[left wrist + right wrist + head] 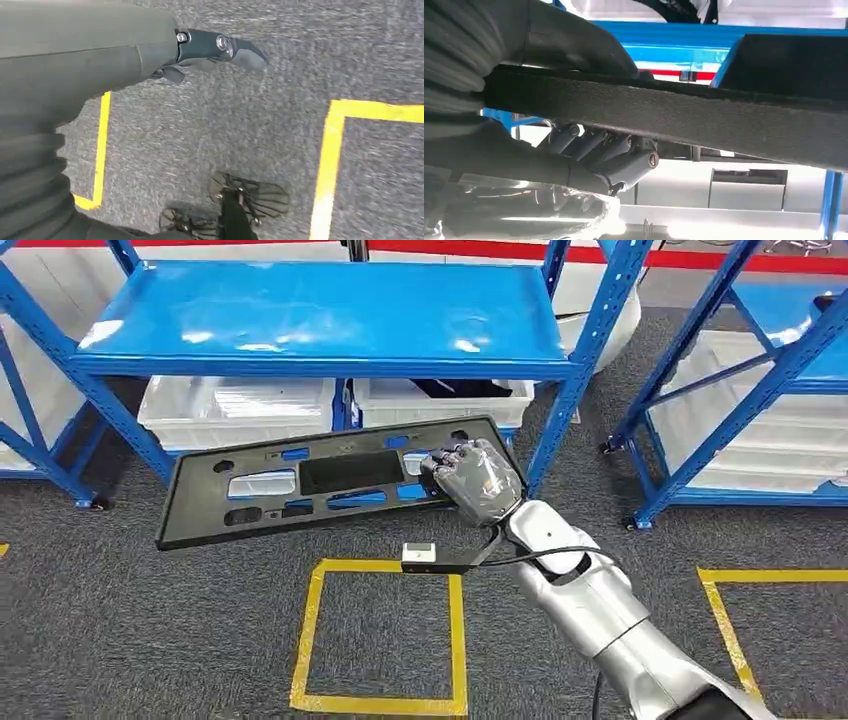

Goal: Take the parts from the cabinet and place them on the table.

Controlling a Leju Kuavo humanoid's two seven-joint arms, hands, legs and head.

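The blue shelving rack (pixel 330 315) fills the far side of the head view, its upper shelf bare and white bins (pixel 240 405) stowed on the level beneath. A second blue rack (pixel 740 370) stands to the right, also with white bins. Grey carpet (pixel 120 620) covers the floor, marked with yellow tape squares (pixel 380 635).

The task's thing — a long black panel (pixel 330 480) with cut-out windows — is clear of the rack and carried in the air in front of the lower shelf, tilted so its far-left end hangs lower. It touches neither shelf nor floor.

The right hand (pixel 475 480) grips the panel at its right end. In the right wrist view the thumb lies over one face of the panel's edge (pixel 664 112) and the dark fingers (pixel 594 145) are curled tight against the other face — a firm clamp, from one end only.

The left hand (pixel 215 50) hangs over the carpet, its fingers loosely extended and holding nothing.

Judgement: extraction from the cabinet looks complete; the step in hand is the carry. No bench appears in these views, so the next move calls for turning or walking to find it, keeping the long unsupported end clear of the rack uprights. The one-ended grip leaves the panel liable to sag or swing; the set-down should bring it level before release.
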